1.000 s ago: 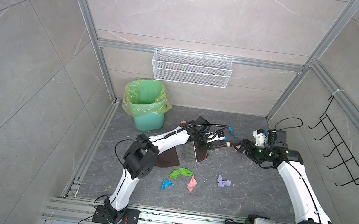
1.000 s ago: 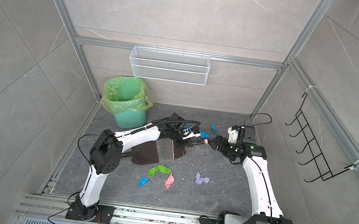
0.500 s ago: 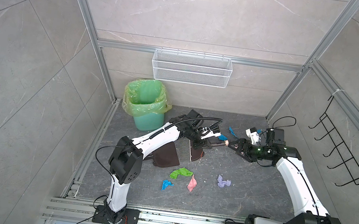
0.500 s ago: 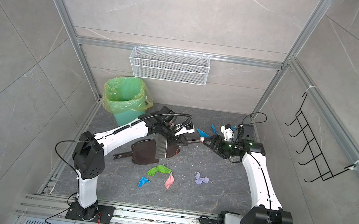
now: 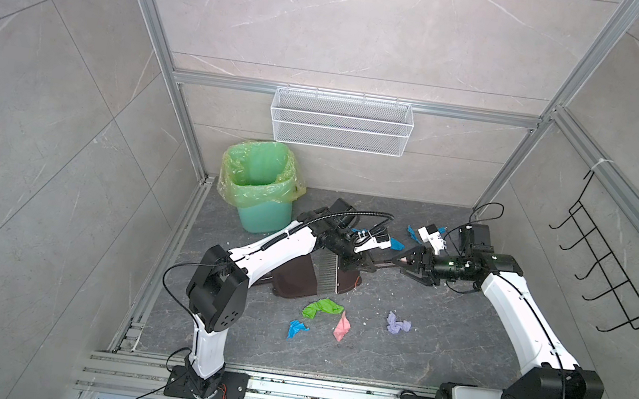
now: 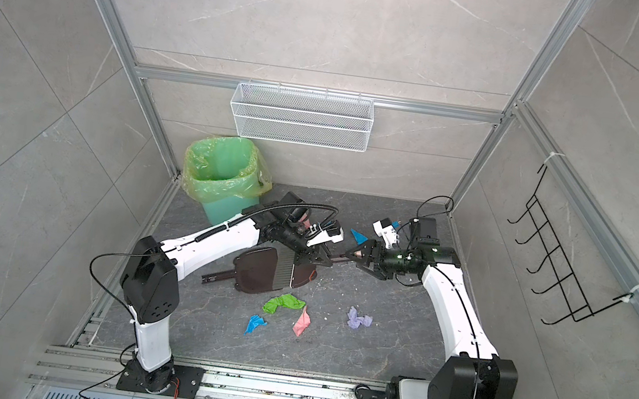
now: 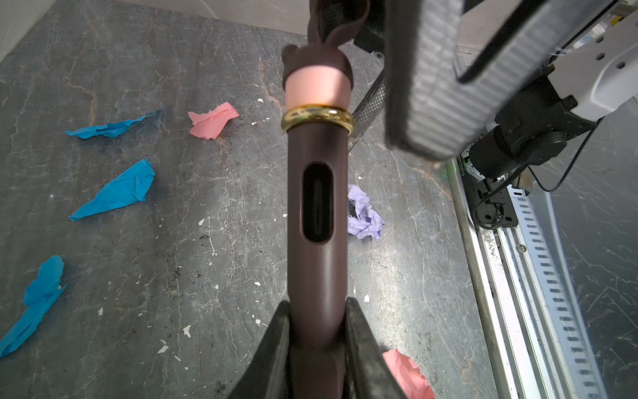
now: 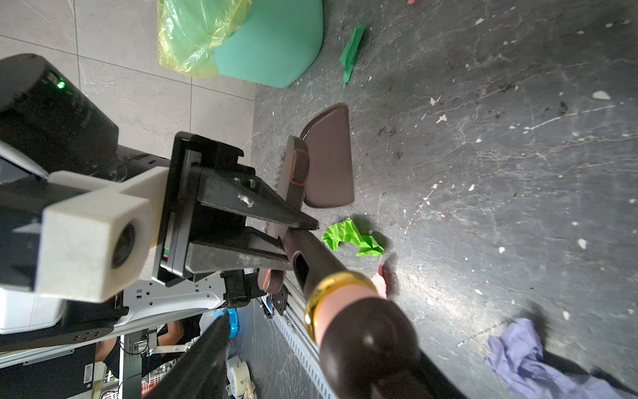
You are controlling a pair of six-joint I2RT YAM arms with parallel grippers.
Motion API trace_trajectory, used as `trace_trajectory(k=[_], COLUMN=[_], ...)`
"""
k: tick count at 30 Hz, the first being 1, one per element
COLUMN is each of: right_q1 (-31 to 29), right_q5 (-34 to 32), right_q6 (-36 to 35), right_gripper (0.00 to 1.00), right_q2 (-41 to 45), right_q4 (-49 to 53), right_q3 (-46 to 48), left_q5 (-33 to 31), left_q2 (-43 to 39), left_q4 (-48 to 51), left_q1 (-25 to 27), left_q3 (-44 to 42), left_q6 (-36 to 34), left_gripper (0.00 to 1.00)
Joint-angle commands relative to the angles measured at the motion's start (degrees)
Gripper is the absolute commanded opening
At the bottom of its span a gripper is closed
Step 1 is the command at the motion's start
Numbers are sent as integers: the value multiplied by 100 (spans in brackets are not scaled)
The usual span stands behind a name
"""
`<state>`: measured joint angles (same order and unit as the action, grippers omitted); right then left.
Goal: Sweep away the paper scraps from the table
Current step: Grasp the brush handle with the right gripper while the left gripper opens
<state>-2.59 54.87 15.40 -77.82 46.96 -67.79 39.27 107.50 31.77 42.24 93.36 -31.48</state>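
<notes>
Edging leftward toward mid-frame, right gripper (image 5: 411, 263) straddles the brush handle (image 7: 317, 262) tip, fingers partly spread, while left gripper (image 7: 317, 305) clamps it tight.

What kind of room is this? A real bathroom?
Probably not: it looks like a robot test booth dressed as a tiled room. Its grey tile walls sit in bare aluminium frame rails, and two white-and-black robot arms are mounted on its front rail.

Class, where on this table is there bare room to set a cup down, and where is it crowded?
Bare: the table strip between the pink scrap and the front rail; also between the lilac scrap and the right arm. Crowded: around the dustpan and brush.
</notes>
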Motion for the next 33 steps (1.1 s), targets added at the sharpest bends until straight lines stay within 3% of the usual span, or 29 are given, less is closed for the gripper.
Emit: trace_trajectory(k=[1,22,33], right_q1=[-82,-600,-729], right_q5=[270,704,726], right_q6=[-74,-292,-571], right_gripper=[63,42,36], right_q2=[-137,-434,-540], right_q4=[102,257,535], right_q3=[-191,-327,-458], left_q5=[340,378,42], left_q2=[-490,-984,-1212], left_q4=[-172,-765,-796], left_q1=[13,35,104], left_q3=[-113,-968,-1263], left_q6=[-73,-332,-600], left_gripper=[5,4,3])
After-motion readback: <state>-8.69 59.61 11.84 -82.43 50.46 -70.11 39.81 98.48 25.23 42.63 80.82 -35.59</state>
